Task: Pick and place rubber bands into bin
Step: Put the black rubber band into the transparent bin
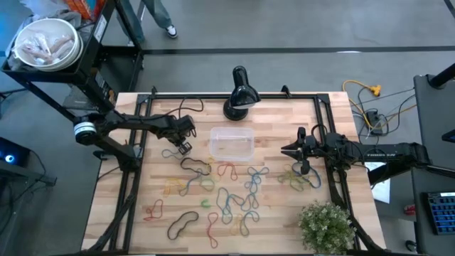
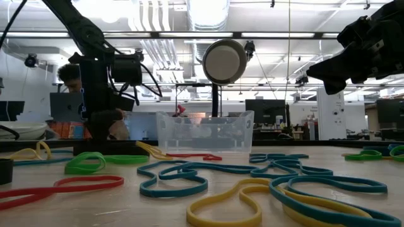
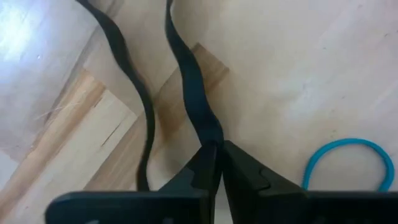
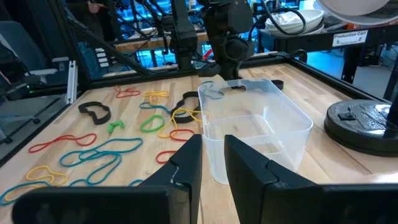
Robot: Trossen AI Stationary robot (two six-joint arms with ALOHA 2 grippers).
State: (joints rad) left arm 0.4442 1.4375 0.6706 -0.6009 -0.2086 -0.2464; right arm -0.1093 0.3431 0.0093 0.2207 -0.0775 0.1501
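Note:
Several rubber bands (image 1: 234, 195) in blue, red, yellow, green and black lie loose on the wooden table, near of the clear bin (image 1: 231, 143). My left gripper (image 1: 183, 147) points down at the table just left of the bin and is shut on a black rubber band (image 3: 186, 68). A blue band (image 3: 348, 162) lies beside it. My right gripper (image 1: 290, 150) hangs level above the table right of the bin, open with nothing between its fingers (image 4: 186, 165). In the right wrist view the bin (image 4: 255, 124) stands just ahead. My left gripper pinches one strand of the black rubber band (image 3: 210, 135) between its two fingertips, coming steeply from above. The band's other strand (image 3: 146, 124) runs past beside the fingers. The rest of the band lies slack on the table, stretching away from the fingers.
A black lamp (image 1: 240, 99) stands at the far edge behind the bin. A potted plant (image 1: 327, 224) sits at the near right corner. Black frame rails (image 1: 135, 163) run along the table's sides. A white bowl (image 1: 46, 43) and a yellow cable (image 1: 366, 92) lie off the table.

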